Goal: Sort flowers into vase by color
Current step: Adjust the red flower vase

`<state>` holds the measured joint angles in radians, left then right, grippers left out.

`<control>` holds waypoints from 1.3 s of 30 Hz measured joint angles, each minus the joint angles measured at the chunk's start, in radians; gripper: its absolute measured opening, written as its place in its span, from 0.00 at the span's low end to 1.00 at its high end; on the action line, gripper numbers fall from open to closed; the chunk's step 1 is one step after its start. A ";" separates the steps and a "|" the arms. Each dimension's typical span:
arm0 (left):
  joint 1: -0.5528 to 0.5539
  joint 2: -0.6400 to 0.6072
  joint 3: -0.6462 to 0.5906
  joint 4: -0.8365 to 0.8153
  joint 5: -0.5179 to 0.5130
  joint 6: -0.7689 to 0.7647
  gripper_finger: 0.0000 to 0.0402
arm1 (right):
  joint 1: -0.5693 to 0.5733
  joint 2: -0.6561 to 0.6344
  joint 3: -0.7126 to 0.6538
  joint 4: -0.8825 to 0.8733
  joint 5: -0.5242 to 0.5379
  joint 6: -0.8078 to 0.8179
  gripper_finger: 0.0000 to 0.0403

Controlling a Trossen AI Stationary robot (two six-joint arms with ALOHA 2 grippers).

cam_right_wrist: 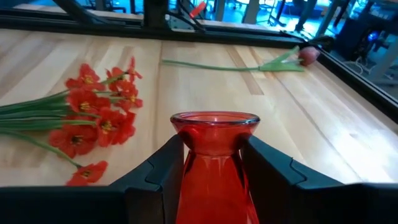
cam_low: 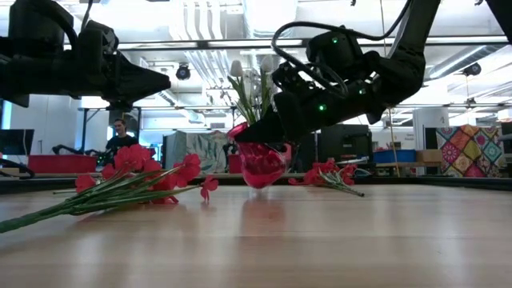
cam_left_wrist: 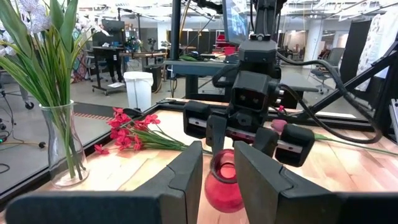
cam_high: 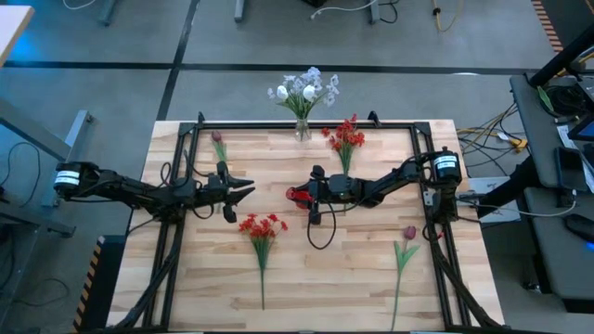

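Observation:
A small red glass vase [cam_right_wrist: 214,186] stands near the table's middle [cam_high: 299,195], with my right gripper [cam_right_wrist: 212,146] shut on it. My left gripper [cam_high: 249,189] hovers open just left of it, pointing at it [cam_left_wrist: 224,186]. A clear vase [cam_high: 303,128] at the far edge holds white and pale-blue blossoms [cam_high: 304,90]. Two red clusters lie flat on the table, one far [cam_high: 345,137] and one near [cam_high: 262,226]. Two dark pink tulips also lie flat, one far left [cam_high: 218,141] and one near right [cam_high: 408,234]. My right gripper pinches the red vase's neck [cam_right_wrist: 214,152], just below its flared rim, between its two fingers [cam_right_wrist: 166,165]. It comes from the table's right, slanting downward. The vase stays roughly upright; whether its base [cam_low: 262,184] rests on the table or hangs just above it, I cannot tell.
A black metal frame [cam_high: 306,123] runs around the wooden table top. A cable loop [cam_high: 320,232] hangs below the right arm. Bare wood lies at the near left [cam_high: 200,278] and between the near cluster and the near-right tulip [cam_high: 334,278]. A person [cam_low: 120,136] sits far behind.

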<state>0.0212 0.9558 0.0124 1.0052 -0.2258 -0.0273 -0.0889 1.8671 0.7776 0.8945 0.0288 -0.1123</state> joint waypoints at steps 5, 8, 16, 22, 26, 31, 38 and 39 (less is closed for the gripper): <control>0.000 0.000 0.000 0.000 0.000 0.000 0.19 | -0.003 0.000 0.000 0.001 0.000 0.032 0.36; 0.000 0.000 0.000 0.000 0.000 0.000 0.19 | -0.005 0.000 0.000 -0.007 0.015 0.060 0.38; 0.000 0.000 0.000 0.000 0.000 0.000 0.19 | -0.005 0.000 0.000 -0.060 0.035 0.073 0.51; 0.000 0.000 0.000 -0.001 0.000 0.000 0.19 | -0.005 0.000 0.000 -0.086 0.035 0.078 0.55; 0.000 0.000 0.000 -0.002 0.000 0.000 0.19 | -0.005 -0.007 0.000 -0.109 0.035 0.089 0.58; 0.000 0.000 0.000 -0.003 0.000 0.000 0.19 | -0.009 -0.045 0.000 -0.188 0.034 0.095 0.60; 0.000 0.000 0.000 -0.003 0.000 0.000 0.19 | -0.010 -0.131 0.000 -0.282 0.034 0.097 0.60; 0.000 0.000 0.000 -0.003 0.000 0.000 0.19 | -0.010 -0.144 0.000 -0.296 0.034 0.096 0.60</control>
<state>0.0213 0.9562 0.0128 1.0019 -0.2260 -0.0277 -0.0990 1.7234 0.7780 0.5988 0.0628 -0.0164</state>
